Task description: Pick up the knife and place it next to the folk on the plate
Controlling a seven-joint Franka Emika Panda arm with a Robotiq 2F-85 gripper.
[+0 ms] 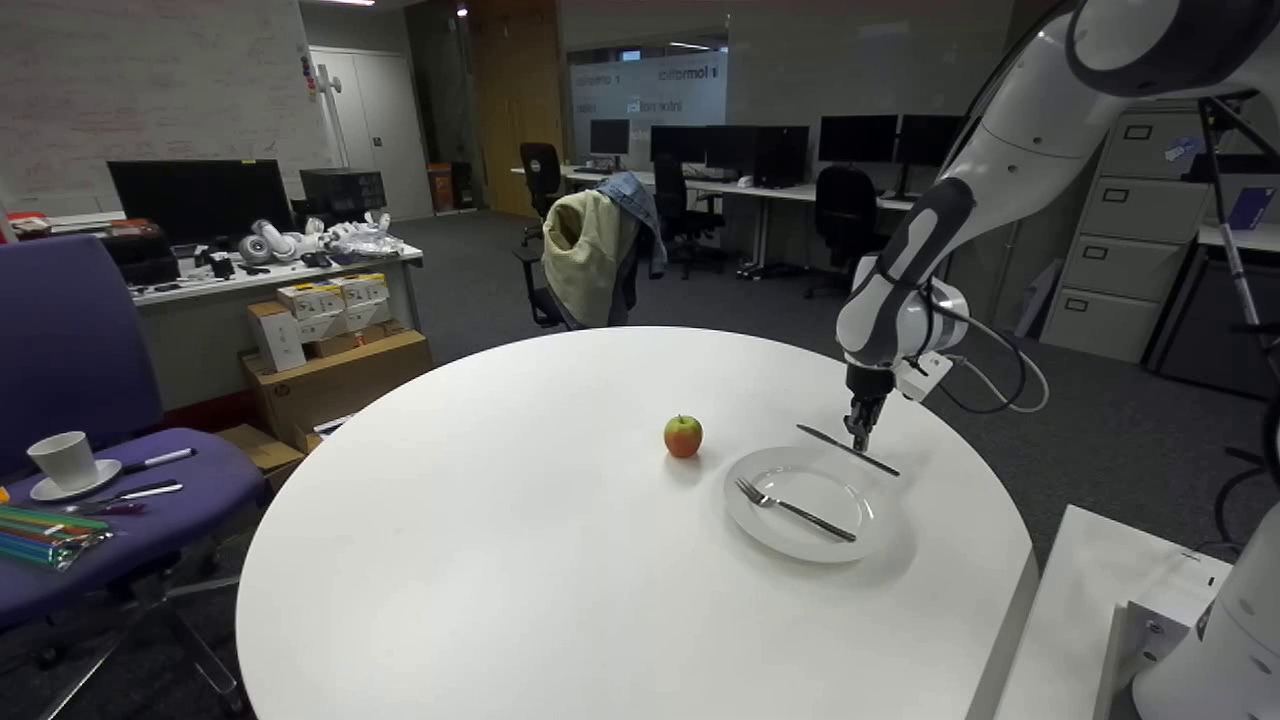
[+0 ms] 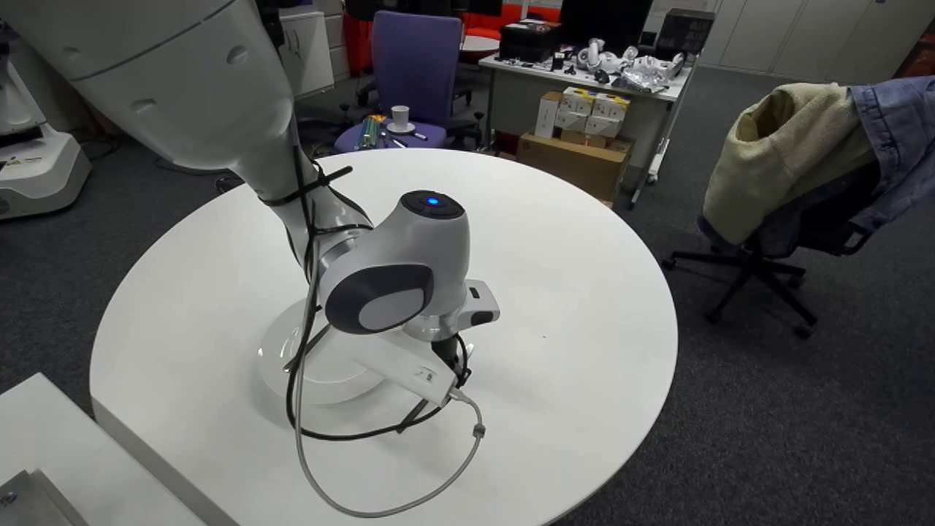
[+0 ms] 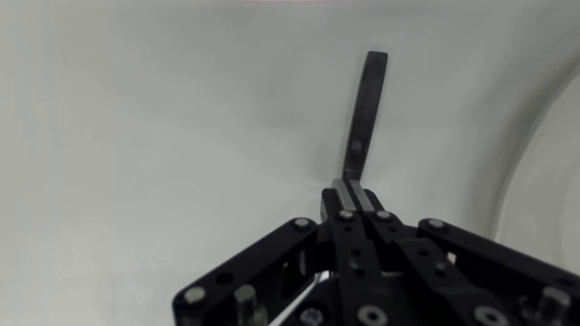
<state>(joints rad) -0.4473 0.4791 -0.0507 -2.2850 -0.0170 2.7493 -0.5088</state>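
Observation:
The dark knife (image 1: 826,439) lies just beyond the white plate (image 1: 768,527), at or very near the table surface. I cannot tell whether it is lifted. My gripper (image 1: 858,440) points down over the knife's middle. In the wrist view the fingertips (image 3: 352,192) are almost together with the knife (image 3: 366,108) between them, its dark handle reaching away from the jaws. The plate's edge (image 3: 550,190) shows at the right there. The silvery fork (image 1: 802,514) rests across the plate. In an exterior view the arm partly covers the plate (image 2: 343,392) and knife (image 2: 413,417).
A red-green apple (image 1: 683,437) stands on the round white table (image 1: 520,560) beside the plate. A loose cable (image 2: 438,497) hangs from the wrist down near the tabletop. A purple chair (image 1: 190,490) with a cup and other items stands beyond the table edge.

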